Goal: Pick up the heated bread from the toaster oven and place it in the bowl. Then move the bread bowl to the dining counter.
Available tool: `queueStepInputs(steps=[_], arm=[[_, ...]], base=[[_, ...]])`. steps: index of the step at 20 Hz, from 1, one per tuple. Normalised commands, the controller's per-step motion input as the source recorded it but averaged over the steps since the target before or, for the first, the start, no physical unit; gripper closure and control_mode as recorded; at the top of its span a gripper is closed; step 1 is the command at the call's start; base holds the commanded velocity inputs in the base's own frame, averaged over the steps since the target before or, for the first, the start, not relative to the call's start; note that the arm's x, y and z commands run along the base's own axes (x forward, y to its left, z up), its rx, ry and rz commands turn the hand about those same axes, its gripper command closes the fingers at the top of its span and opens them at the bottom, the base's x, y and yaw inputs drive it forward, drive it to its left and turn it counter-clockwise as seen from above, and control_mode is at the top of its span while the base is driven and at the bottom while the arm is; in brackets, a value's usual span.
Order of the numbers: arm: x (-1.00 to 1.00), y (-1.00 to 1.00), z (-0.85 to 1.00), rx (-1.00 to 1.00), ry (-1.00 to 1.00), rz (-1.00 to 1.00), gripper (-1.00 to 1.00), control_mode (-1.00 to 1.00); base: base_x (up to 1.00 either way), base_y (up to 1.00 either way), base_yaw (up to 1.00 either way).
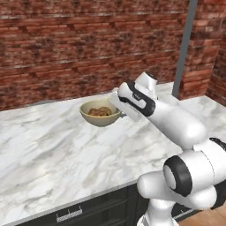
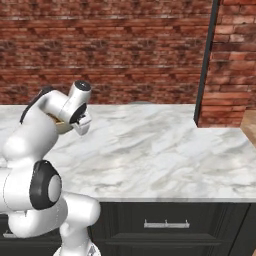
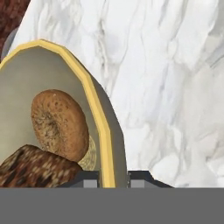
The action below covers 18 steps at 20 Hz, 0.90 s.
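The yellowish-tan bowl [image 1: 100,115] is over the far middle of the white marble dining counter [image 1: 62,154]; whether it touches the top I cannot tell. My gripper [image 1: 120,114] is shut on the bowl's right rim. In the hand view the olive-yellow rim of the bowl [image 3: 94,100] runs down between the two fingertips of my gripper [image 3: 111,181]. Inside lie the dark-crusted heated bread [image 3: 30,168] and a round brown doughnut [image 3: 59,124] leaning against it. The toaster oven is out of view.
A red brick wall [image 1: 88,48] backs the counter. A grey post [image 1: 184,48] and a brick pillar [image 1: 201,53] stand at the far right. Dark cabinets with silver handles [image 2: 165,224] run below the front edge. Bare marble [image 2: 160,145] stretches right of the arm.
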Motion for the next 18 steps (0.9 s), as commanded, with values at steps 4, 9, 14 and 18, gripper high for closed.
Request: queueStepInputs(steps=[4,9,14,18], arm=[[0.91,0.34,-0.6,-0.05,0.0,0.0,1.0,-1.0],[0.82,0.36,-0.82,-0.09,0.0,0.0,1.0,-1.0],[0.48,0.19,-0.87,-0.07,0.0,0.0,1.0,-1.0],[0.18,0.0,-0.61,0.0,0.0,0.0,-1.0,-1.0]], base=[[0.0,0.0,0.0],[0.0,0.0,0.0],[0.0,0.0,0.0],[0.0,0.0,0.0]])
